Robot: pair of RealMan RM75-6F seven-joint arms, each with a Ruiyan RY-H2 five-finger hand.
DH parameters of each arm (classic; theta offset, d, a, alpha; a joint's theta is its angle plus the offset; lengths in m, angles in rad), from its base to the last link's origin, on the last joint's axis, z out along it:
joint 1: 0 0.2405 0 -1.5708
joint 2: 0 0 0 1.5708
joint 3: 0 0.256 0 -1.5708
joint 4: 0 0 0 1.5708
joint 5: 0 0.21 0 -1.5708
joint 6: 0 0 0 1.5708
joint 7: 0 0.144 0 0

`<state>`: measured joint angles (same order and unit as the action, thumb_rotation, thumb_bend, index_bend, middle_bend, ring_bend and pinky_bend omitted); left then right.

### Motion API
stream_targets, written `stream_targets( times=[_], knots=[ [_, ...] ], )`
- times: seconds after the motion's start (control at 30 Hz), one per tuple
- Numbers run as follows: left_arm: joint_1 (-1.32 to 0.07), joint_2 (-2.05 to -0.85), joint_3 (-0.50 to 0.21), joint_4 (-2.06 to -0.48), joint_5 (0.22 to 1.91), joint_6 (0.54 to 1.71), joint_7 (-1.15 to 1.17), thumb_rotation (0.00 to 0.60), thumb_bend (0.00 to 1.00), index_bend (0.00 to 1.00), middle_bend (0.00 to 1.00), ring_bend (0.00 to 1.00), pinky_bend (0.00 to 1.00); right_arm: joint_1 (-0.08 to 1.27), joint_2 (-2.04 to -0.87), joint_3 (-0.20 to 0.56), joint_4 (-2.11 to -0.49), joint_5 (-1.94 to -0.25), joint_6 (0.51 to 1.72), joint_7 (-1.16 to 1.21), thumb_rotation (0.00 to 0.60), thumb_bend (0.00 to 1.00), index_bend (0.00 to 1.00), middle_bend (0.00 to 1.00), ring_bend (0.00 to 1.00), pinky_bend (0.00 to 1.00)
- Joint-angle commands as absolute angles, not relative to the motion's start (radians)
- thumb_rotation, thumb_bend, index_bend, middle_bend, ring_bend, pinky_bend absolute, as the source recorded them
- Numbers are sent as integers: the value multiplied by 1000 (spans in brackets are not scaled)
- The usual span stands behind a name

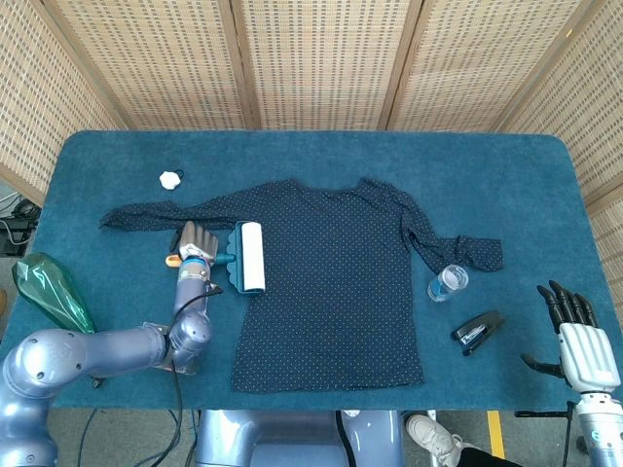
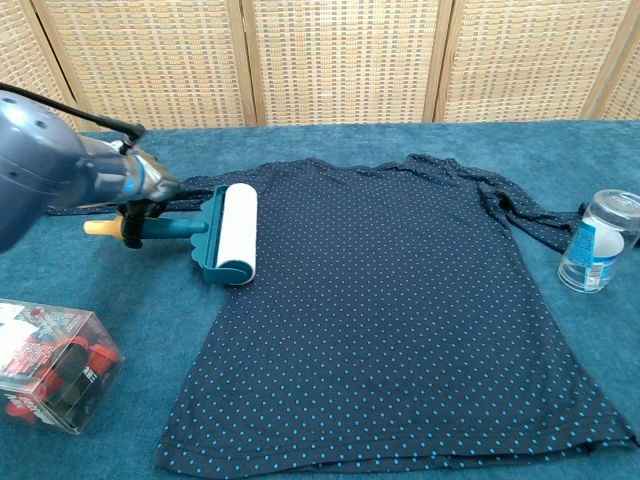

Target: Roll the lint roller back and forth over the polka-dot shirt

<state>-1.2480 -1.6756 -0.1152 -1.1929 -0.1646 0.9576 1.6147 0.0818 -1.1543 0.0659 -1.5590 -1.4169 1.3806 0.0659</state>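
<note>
The dark polka-dot shirt [image 1: 336,263] [image 2: 400,300] lies flat in the middle of the blue table, sleeves spread to both sides. My left hand [image 1: 196,241] [image 2: 140,190] grips the orange-tipped handle of the teal lint roller [image 1: 245,257] [image 2: 225,235]. The roller's white drum rests on the shirt's left edge, near the armpit. My right hand [image 1: 569,326] hovers open at the table's right front corner, far from the shirt and holding nothing.
A clear plastic jar stands by the right sleeve, with a black stapler [image 1: 477,332] just in front. A clear box of red items [image 2: 50,365] sits front left, a green bag [image 1: 49,292] at the left edge, a white ball [image 1: 171,179] behind.
</note>
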Motion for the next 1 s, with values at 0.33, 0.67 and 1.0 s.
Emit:
stream_targets(
  times=[0.33, 0.67, 1.0],
  knots=[
    [-1196, -1592, -77, -1259, -64, 915, 1529, 600, 267, 239, 242, 232, 211, 78, -1154, 62, -1569, -1432, 1398, 53, 600, 67, 0, 0, 0, 0],
    [-1118, -1510, -82, -1332, 159, 905, 1296, 600, 182, 0, 0, 0, 0, 72, -1148, 61, -1582, -1448, 1421, 49, 600, 67, 0, 0, 0, 0],
    [-838, -1328, -84, -1628, 760, 1116, 740, 600, 182, 0, 0, 0, 0, 60, -1131, 70, -1596, -1453, 1454, 63, 600, 67, 0, 0, 0, 0]
  ],
)
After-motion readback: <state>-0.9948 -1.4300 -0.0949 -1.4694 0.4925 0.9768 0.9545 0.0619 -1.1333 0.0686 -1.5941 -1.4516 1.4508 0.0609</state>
